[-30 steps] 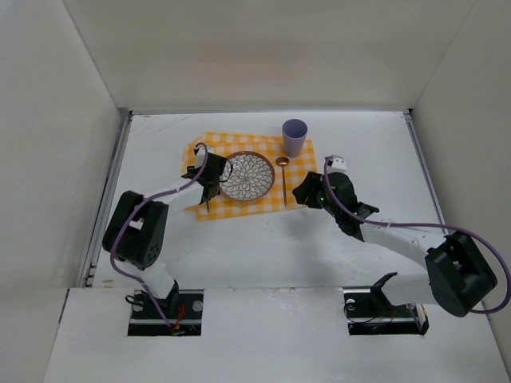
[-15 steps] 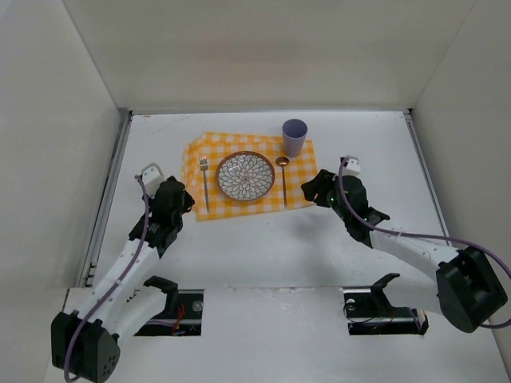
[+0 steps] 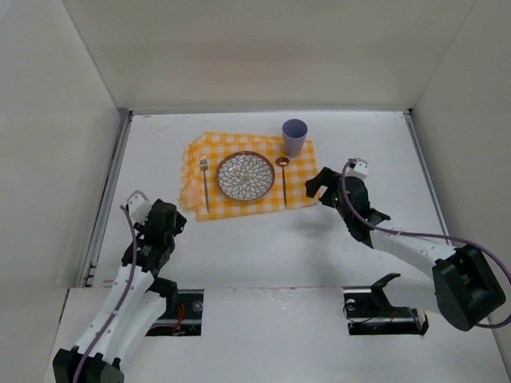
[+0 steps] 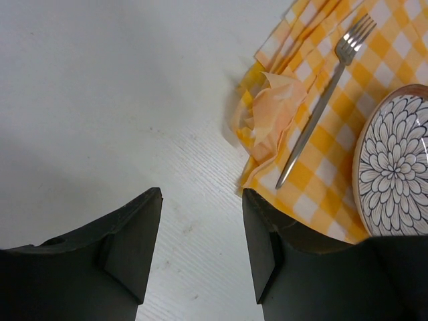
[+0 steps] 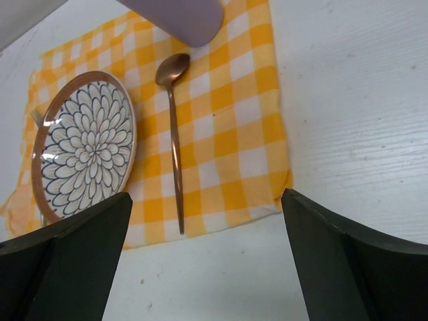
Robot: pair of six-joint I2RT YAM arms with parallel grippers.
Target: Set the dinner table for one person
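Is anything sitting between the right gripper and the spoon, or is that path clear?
Nothing visible blocks it. The right gripper, jaws open, faces the spoon across bare table and the cloth's near edge. The plate lies left of the spoon and the cup stands beyond its bowl, both off the path.

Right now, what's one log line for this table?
left gripper: open, empty | right gripper: open, empty | plate, fork, spoon, cup: on checked cloth | dinner table: looks set

Large matte white tabletop (image 4: 93, 93): faint grain, slightly rough. Yellow-and-white checked cloth (image 5: 231, 127): soft weave, crumpled edge. Slim silver metal fork (image 4: 319, 107): shiny. Copper-coloured metal spoon (image 5: 175, 152): polished. Round flower-patterned plate (image 5: 85, 144): glossy.
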